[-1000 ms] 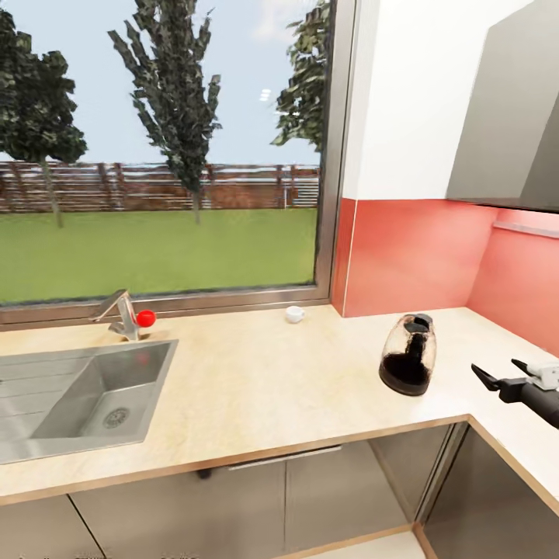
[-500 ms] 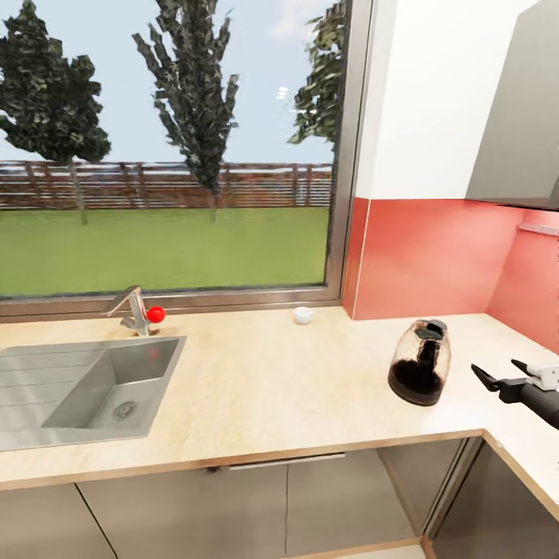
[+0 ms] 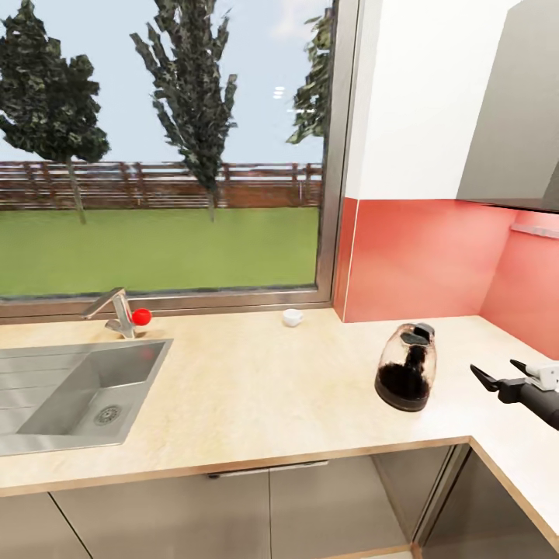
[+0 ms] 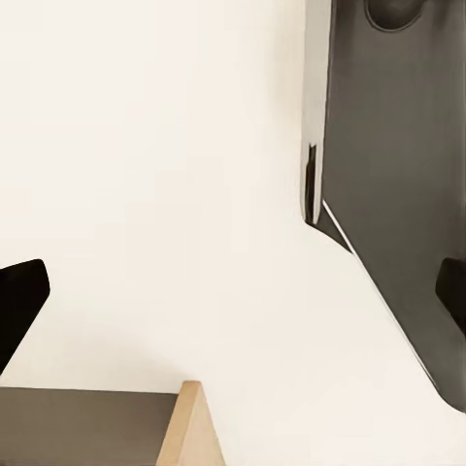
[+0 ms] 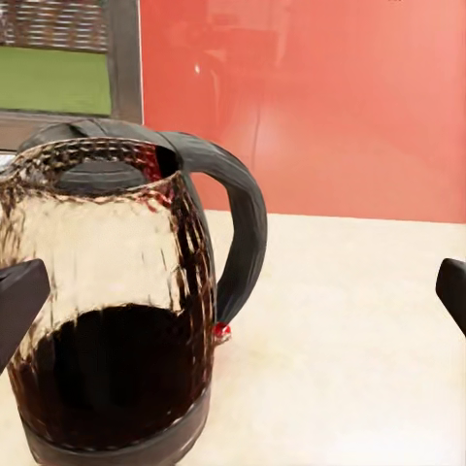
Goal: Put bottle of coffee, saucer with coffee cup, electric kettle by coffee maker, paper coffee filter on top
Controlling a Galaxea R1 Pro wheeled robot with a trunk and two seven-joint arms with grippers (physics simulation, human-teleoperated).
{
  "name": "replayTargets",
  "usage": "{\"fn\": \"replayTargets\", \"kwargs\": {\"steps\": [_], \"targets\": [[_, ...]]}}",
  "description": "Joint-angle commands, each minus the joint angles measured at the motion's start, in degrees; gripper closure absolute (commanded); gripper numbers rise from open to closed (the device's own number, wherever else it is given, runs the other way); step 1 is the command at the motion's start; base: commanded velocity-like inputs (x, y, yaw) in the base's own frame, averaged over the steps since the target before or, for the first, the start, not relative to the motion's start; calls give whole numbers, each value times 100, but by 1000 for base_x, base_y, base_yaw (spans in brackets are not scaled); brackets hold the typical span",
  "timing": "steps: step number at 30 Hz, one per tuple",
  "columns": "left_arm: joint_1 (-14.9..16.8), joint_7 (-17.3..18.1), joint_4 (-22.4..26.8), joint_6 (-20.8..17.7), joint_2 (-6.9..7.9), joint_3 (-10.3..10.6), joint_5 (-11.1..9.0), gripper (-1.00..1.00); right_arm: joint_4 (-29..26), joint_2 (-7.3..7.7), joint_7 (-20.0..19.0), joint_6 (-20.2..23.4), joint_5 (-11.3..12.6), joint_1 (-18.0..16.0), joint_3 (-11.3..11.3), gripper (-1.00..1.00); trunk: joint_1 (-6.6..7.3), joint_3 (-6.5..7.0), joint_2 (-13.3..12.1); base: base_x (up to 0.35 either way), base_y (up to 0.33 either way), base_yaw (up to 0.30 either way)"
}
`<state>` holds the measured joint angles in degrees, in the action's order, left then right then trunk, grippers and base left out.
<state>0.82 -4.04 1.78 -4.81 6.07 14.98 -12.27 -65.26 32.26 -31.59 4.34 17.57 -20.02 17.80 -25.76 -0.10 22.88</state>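
Glass-bodied rounded electric kettle (image 3: 406, 366), probably heavy and slippery: best gripped by black handle (image 5: 236, 228); right gripper (image 3: 503, 374) wide open, empty.

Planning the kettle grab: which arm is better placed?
Right, probably. The right pincer is open beside the electric kettle on the kitchen countertop, and its wrist camera faces the kettle handle.

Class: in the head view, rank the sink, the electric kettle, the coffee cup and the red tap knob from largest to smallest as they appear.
1. sink
2. electric kettle
3. coffee cup and red tap knob: alike, unranked.
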Motion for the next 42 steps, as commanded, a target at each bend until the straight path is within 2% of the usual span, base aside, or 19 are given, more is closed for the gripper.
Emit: {"fn": "replayTargets", "kwargs": {"steps": [1,16,42], "targets": [[-3,-18,16,-38,1,49,-56,-100,-3,-1,-31,42,61,-2,5,-100,-2,-2,4,1,-4,0],[-4,-19,19,-38,0,48,-61,-100,-4,-8,-31,41,54,-2,4,-100,-2,-2,4,20,-20,0],[-4,-26,33,-38,-17,48,-63,-100,8,-34,-31,41,45,-2,-1,-100,-2,-2,4,114,-234,0]]}}
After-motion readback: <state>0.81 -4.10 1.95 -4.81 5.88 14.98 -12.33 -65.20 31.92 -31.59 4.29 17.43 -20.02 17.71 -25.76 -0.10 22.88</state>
